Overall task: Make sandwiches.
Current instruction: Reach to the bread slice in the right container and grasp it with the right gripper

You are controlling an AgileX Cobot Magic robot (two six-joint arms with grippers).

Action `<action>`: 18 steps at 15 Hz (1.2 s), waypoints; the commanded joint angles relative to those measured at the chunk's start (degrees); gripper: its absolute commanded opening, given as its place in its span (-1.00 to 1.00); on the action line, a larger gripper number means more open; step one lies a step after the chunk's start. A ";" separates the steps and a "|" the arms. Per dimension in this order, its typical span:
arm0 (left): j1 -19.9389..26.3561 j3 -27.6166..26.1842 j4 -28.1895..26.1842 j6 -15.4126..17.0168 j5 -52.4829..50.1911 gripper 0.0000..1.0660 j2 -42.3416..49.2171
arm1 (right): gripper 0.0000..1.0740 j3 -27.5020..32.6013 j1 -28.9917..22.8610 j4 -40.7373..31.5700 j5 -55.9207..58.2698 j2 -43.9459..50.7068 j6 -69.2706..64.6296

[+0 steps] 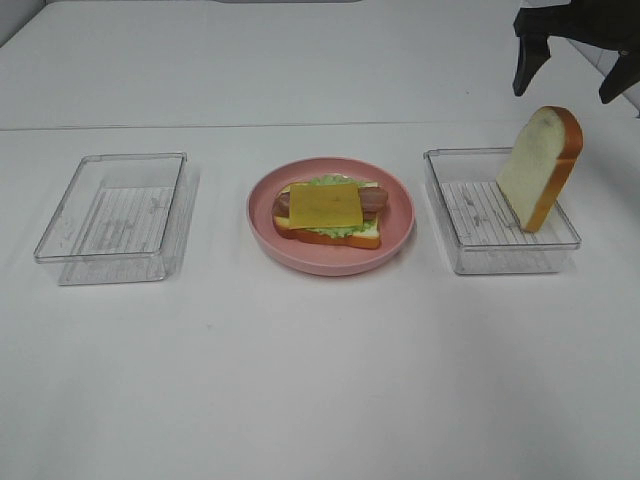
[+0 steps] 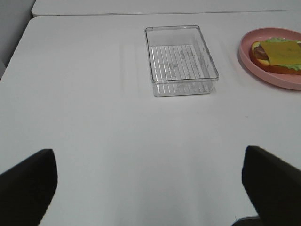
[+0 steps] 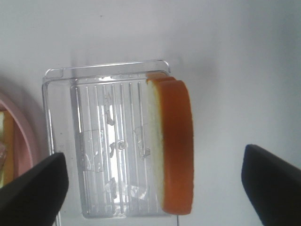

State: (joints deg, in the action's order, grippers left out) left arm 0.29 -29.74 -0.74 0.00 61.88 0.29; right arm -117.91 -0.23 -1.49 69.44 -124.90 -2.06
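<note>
Since the top bread slice [image 1: 540,168] leans upright against the right tray [image 1: 448,200] wall, its crust edge is easy to pinch, and the right gripper [image 1: 575,62] hangs above it, jaws wide, holding nothing. On the pink plate [image 1: 330,258], the sandwich [image 1: 329,212] waits topless. Left gripper [image 2: 149,186] sits spread and idle.

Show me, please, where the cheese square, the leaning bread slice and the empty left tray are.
Cheese square [image 1: 324,204], exterior high view, middle of its top face.
Leaning bread slice [image 1: 532,165], exterior high view, white face.
Left tray [image 2: 157,89], left wrist view, near wall.
</note>
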 commanded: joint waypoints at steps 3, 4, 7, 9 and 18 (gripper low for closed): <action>-0.40 0.11 -0.57 0.00 -0.57 0.88 1.32 | 0.80 0.11 2.18 -2.86 6.99 -0.46 0.57; -0.40 0.11 -0.57 0.00 -0.57 0.88 1.32 | 0.80 0.52 2.18 -3.09 6.99 -0.69 0.57; -0.40 0.11 -0.57 0.00 -0.57 0.88 1.32 | 0.80 1.15 2.18 -3.90 6.99 -2.52 0.40; -0.40 0.11 -0.57 0.00 -0.57 0.88 1.32 | 0.80 1.15 2.29 -3.90 6.99 -3.84 0.11; -0.40 0.11 -0.57 0.00 -0.57 0.88 1.32 | 0.71 1.15 2.29 -4.13 6.99 -7.91 0.17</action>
State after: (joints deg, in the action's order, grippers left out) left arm 0.29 -29.74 -0.74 0.00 61.88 0.29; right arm -117.11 1.83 -5.50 69.61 -132.47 -2.06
